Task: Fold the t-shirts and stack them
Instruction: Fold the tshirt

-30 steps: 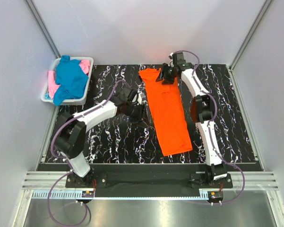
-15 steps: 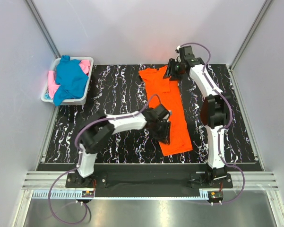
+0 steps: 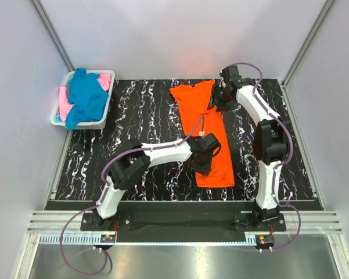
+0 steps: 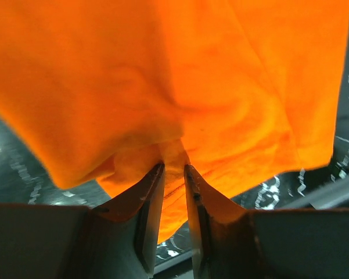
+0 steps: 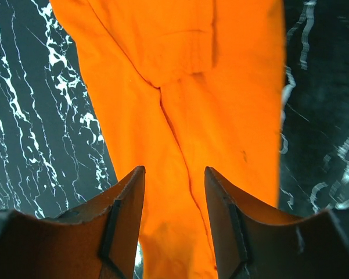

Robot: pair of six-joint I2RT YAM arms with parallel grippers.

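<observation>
The bright orange t-shirt lies as a long, narrow folded strip on the black marbled table. My left gripper is at the strip's lower left edge, and in the left wrist view it is shut on a bunched pinch of orange cloth. My right gripper hovers at the strip's upper right corner. In the right wrist view it stands open above the orange cloth, nothing between its fingers. The teal-blue t-shirt and the pink t-shirt lie crumpled in the basket.
The white plastic basket sits at the table's back left corner, on the marbled surface. Grey walls with metal posts close in the back and both sides. The left arm stretches across the table's middle toward the shirt.
My left arm swung right from the table's middle to the orange shirt's lower left edge and closed on the cloth. My right gripper shifted right, to the shirt's upper right corner.
</observation>
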